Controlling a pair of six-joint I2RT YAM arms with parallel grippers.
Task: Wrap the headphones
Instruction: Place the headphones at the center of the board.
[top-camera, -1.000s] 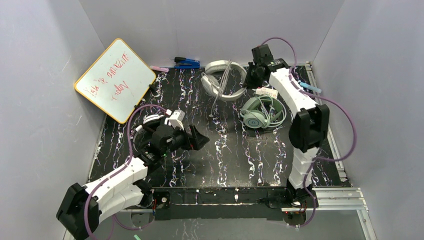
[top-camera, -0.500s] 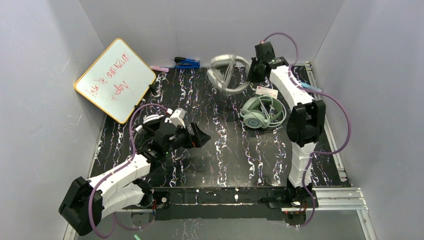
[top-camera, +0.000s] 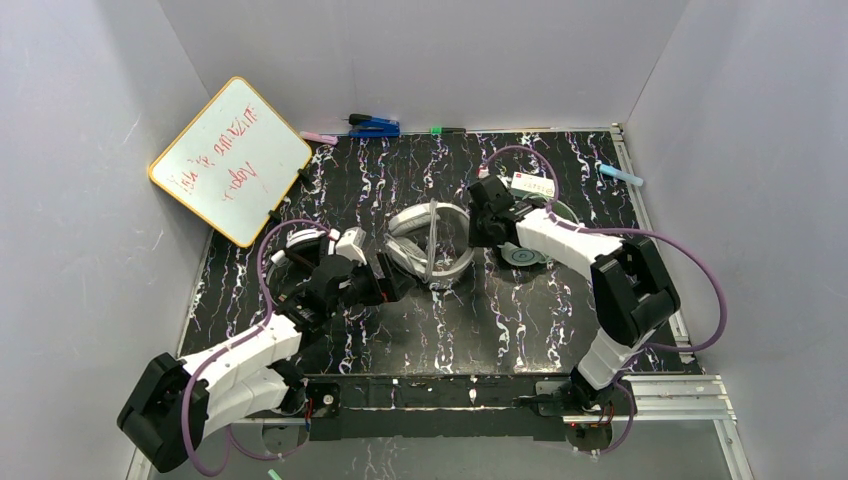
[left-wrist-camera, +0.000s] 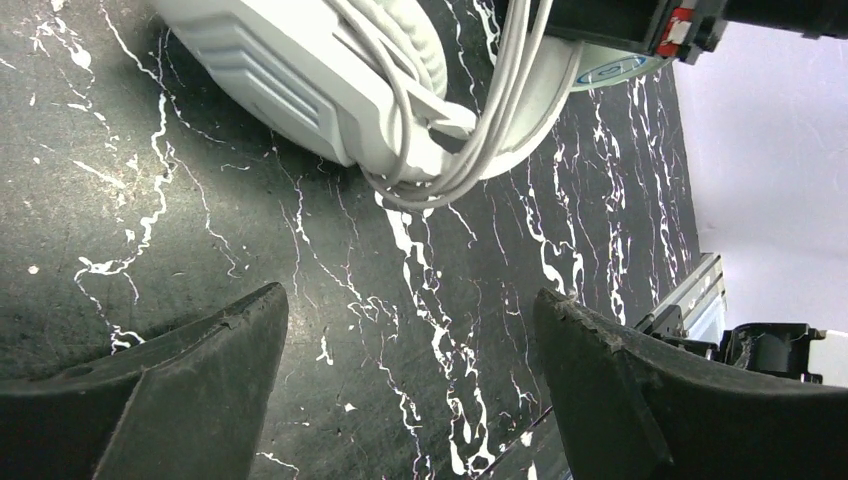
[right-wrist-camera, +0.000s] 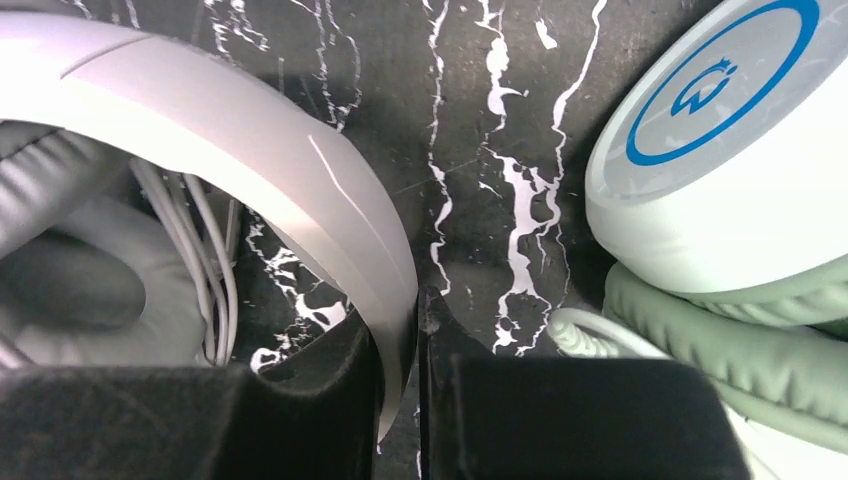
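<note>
The grey headphones lie in the middle of the tabletop. Their grey cable is looped around them. The right jaws are shut tight on the band of the grey headphones, on its right side. In the right wrist view the pale band is pinched between the two black fingers at the bottom of the frame.

The green headphones sit just to the right of that spot. In the top view they are mostly hidden under the right arm. One of their round cups is pale with a blue ring on it.

The left jaws are wide open and hold nothing. They sit just left of the grey headphones and point at them. In the left wrist view, bare tabletop shows between the two fingers, and the grey ear cup is at the top of the frame.

A whiteboard with red writing leans in the upper left.
</note>
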